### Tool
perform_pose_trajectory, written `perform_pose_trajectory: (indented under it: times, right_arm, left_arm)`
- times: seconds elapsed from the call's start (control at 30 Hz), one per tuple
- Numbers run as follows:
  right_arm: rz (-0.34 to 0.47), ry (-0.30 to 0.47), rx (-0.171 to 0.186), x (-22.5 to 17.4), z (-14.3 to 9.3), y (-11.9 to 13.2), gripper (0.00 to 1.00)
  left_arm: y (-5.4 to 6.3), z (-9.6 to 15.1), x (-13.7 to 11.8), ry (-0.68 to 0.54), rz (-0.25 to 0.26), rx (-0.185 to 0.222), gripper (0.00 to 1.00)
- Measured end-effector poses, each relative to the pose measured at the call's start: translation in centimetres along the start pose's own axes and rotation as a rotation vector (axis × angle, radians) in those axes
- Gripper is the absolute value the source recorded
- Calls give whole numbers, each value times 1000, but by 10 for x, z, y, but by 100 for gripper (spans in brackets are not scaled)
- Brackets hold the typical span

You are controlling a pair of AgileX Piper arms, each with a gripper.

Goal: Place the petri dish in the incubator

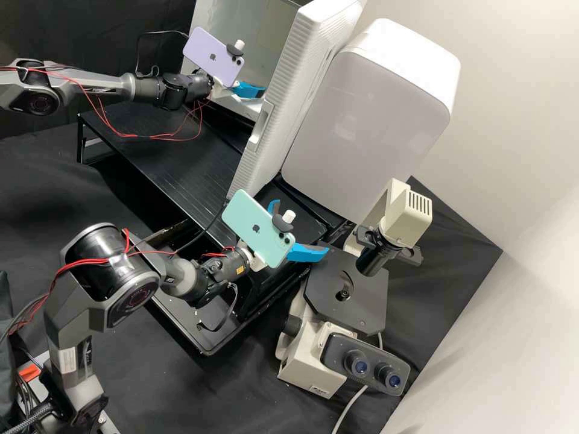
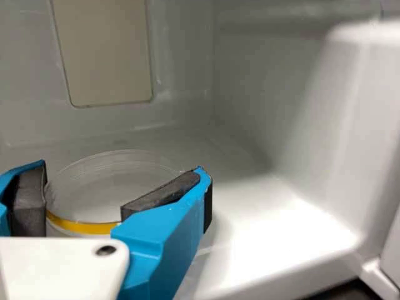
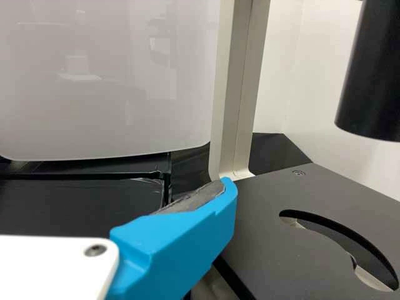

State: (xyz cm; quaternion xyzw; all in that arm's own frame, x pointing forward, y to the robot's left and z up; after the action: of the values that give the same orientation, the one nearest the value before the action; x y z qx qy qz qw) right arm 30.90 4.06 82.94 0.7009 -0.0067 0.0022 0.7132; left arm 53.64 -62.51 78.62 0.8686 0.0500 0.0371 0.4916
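Observation:
The clear petri dish (image 2: 100, 178) has a yellow band around its lower edge. It is inside the white incubator (image 1: 301, 72), low over the chamber floor (image 2: 281, 212). My left gripper (image 2: 119, 181) is shut on the dish, one dark pad on each side. In the high view the left gripper (image 1: 247, 90) is inside the incubator's open front at the back of the bench. My right gripper (image 1: 300, 227) is open with nothing in it, near the front of the incubator and just above the microscope stage (image 1: 344, 295). One of its blue fingers (image 3: 187, 237) is over the stage's edge.
A white microscope (image 1: 338, 349) with a black stage (image 3: 300, 212) and a dark lens tube (image 3: 375, 69) stands at the front right. A black raised shelf (image 1: 181, 163) runs under both arms. Red cables (image 1: 151, 129) hang from the left arm.

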Motion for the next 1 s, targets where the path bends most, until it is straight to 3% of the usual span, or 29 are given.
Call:
perform_pose_trajectory:
  times: [0.33,0.6,1.0]
  right_arm:
    - [0,0,0,0,0,0,100]
    - [0,0,0,0,0,0,100]
    - [0,0,0,0,0,0,100]
  left_arm:
    - [2,2,2,-53,-6,-6,0]
    - [-15,1,8,-62,-38,1,0]
    - [-16,1,8,-63,-40,2,0]
